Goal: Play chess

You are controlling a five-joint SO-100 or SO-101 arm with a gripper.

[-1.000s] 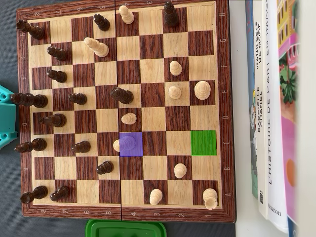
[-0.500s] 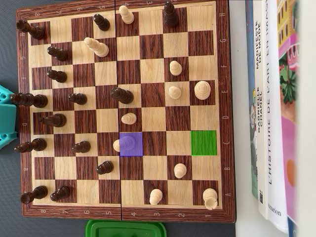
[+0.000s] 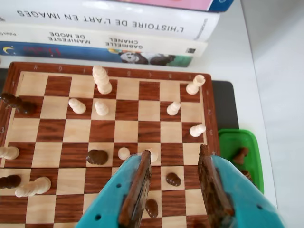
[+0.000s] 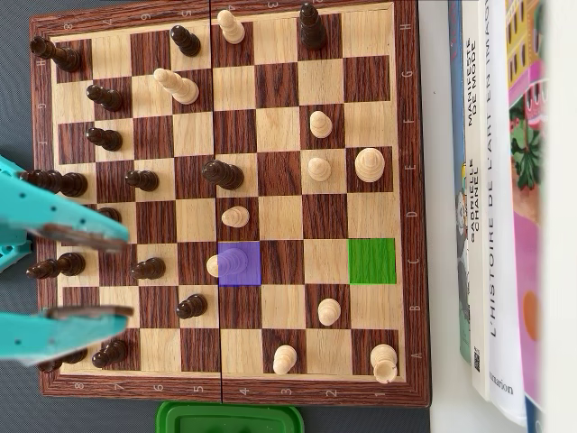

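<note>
The wooden chessboard (image 4: 408,108) holds dark pieces on the left and light pieces on the right in the overhead view. A purple-tinted square carries a light piece (image 4: 231,262); a green-tinted square (image 4: 371,261) is bare. My teal gripper (image 4: 128,277) reaches in from the left, open, over the dark pieces in the left columns. In the wrist view the gripper (image 3: 174,153) stands open above the board (image 3: 109,69), and a dark pawn (image 3: 173,179) shows on the board below the gap between its jaws. That light piece (image 3: 153,155) peeks out beside the left fingertip.
A green tray (image 4: 230,418) lies off the board's bottom edge; the wrist view shows dark pieces inside this tray (image 3: 236,142). Stacked books (image 4: 505,198) border the board's right side, and the same books (image 3: 118,23) fill the top of the wrist view.
The open gripper has swung in from the left edge over the board's left columns. No piece has moved.
</note>
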